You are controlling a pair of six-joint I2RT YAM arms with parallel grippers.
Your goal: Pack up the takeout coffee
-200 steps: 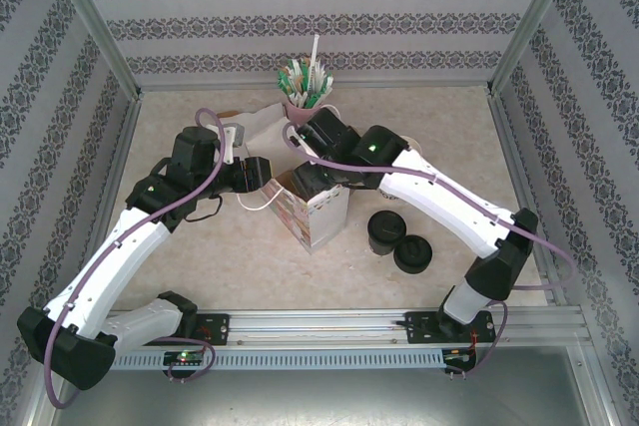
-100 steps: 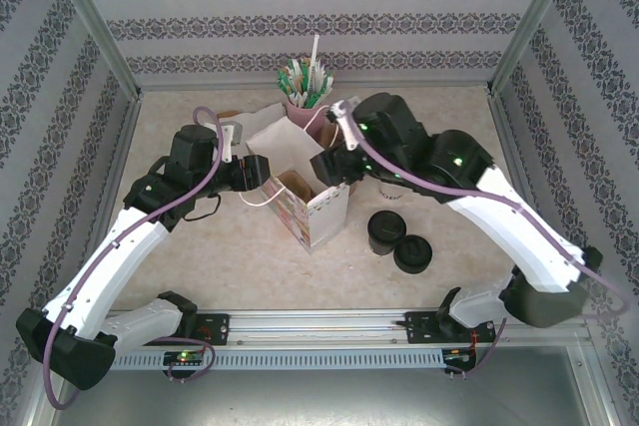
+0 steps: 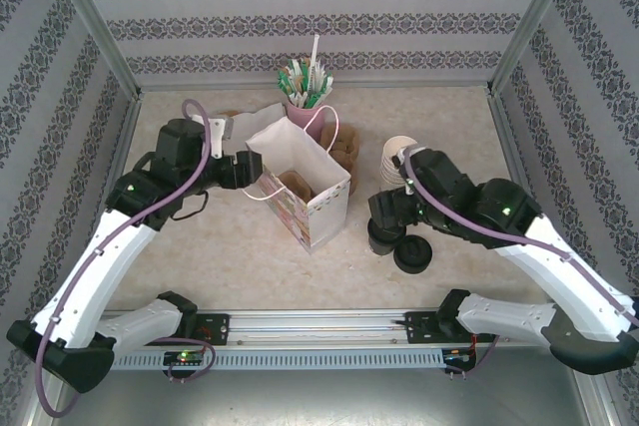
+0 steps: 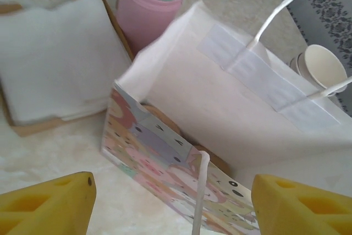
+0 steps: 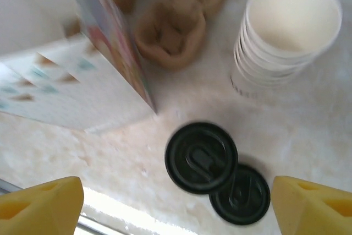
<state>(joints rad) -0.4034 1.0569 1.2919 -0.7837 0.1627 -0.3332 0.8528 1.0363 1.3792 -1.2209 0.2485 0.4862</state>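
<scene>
The takeout coffee [image 5: 201, 157], a cup seen from above as a black lid, stands on the table right of the paper bag [image 3: 300, 187]; its dark top also peeks out under the arm [image 3: 381, 239]. My right gripper [image 5: 176, 206] hovers above it, open wide, with nothing between its yellow fingertips [image 5: 41, 207]; from above that gripper [image 3: 389, 210] hangs just over the cup. My left gripper [image 4: 173, 205] is open at the bag's [image 4: 220, 97] left rim, the white string handle [image 4: 201, 191] dangling between its fingers. From above, the left gripper [image 3: 250, 169] sits by the bag's left edge.
A squat pile of black lids [image 5: 240, 193] touches the coffee's near right side [image 3: 412, 254]. A stack of lidless cream cups [image 3: 399, 162] stands behind. Brown pulp carriers [image 3: 344, 147], a pink cup of sachets [image 3: 305, 97] and napkins [image 4: 55, 59] sit behind the bag.
My right arm swung away from the bag, to the right and nearer, ending above the coffee with its jaws wider. My left jaws opened wider and drew back slightly.
</scene>
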